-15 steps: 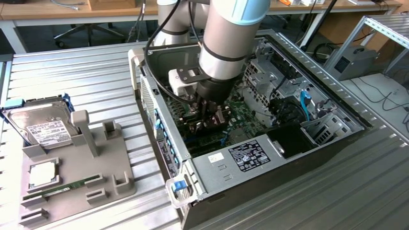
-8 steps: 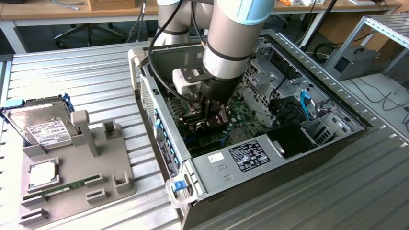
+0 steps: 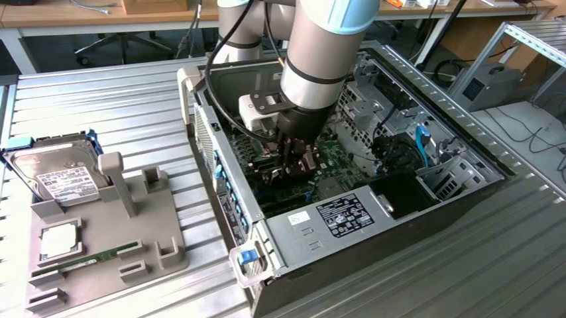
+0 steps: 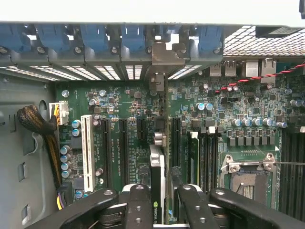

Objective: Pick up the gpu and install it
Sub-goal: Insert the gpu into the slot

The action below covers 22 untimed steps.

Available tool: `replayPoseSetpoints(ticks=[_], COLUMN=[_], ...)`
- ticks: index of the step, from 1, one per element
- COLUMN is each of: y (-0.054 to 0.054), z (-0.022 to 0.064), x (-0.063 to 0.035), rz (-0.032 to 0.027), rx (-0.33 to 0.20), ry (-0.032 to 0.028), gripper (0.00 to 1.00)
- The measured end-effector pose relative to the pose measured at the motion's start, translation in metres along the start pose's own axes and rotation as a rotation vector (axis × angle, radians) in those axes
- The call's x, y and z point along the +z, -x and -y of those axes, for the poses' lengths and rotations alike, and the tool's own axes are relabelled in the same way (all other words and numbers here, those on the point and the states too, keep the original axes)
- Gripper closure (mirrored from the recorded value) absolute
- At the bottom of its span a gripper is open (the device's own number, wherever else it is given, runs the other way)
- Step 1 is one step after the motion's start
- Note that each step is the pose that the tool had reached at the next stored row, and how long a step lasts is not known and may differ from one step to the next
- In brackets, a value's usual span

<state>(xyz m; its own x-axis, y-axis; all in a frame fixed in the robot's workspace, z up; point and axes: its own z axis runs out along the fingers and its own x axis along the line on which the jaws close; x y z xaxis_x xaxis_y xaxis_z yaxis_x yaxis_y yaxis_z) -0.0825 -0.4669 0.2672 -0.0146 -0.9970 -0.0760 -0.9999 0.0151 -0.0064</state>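
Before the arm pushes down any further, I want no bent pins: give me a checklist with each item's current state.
1. GPU held edge-on between the gripper fingers: ok.
2. Card's silver bracket sits at the rear slot opening, between the blue latches: ok.
3. Card's edge lined up with a motherboard expansion slot: cannot tell, the card hides the slot under it.
4. Card fully seated: cannot tell.
5. Gripper inside the open computer case, over the motherboard: ok.
6. Braided cable bundle apart from the card: ok.
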Motion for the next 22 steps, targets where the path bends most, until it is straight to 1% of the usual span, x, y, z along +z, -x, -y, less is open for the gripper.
replayPoseSetpoints(ticks=[22], y=[-0.0005], z=[-0.0072], x=[0.0005], rz=[0.0004], rx=[0.0], ry=[-0.0001], gripper=[0.74])
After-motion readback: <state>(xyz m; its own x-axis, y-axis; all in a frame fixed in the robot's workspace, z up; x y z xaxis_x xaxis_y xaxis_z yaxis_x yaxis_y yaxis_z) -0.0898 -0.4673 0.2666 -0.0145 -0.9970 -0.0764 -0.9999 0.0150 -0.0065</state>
